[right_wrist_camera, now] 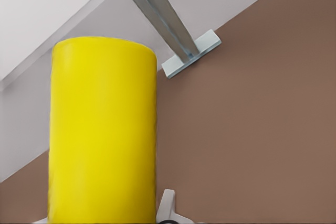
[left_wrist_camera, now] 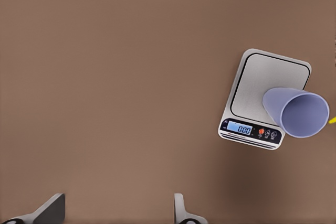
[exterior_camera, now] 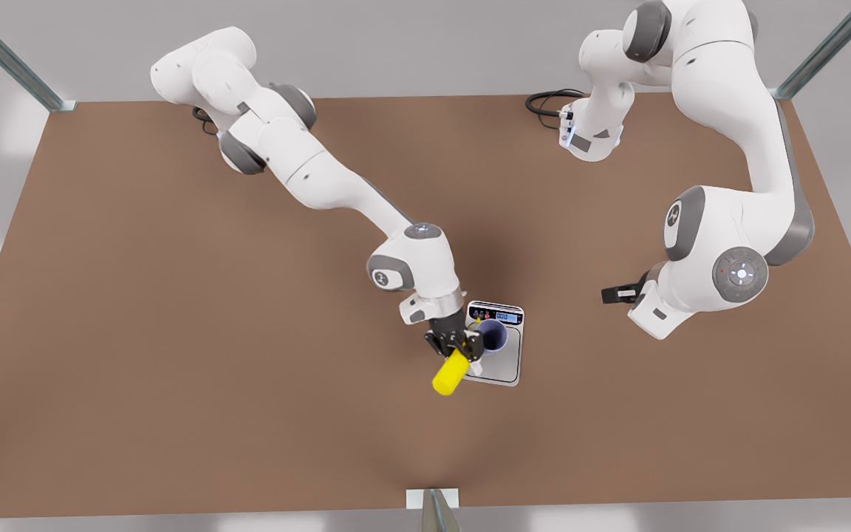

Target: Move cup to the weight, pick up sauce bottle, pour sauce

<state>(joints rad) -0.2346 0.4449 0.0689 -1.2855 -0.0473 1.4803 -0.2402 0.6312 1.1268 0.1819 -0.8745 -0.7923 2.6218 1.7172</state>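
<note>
spanning grey-walled room, brown table (exterior_camera: 174, 332)

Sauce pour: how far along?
Done: cup stands on the weight. In hand: right claw is shut on the sauce bottle, tipped with its nozzle end toward the cup. Left claw hangs open off to the side, waiting. Left: no sauce visible, so the pour itself.

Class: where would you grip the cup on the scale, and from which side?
Its side wall below the rim, from the front view's right: the cup is upright, handleless, and the right end effector tilts the bottle at its left. Left end effector waits there, open.
</note>
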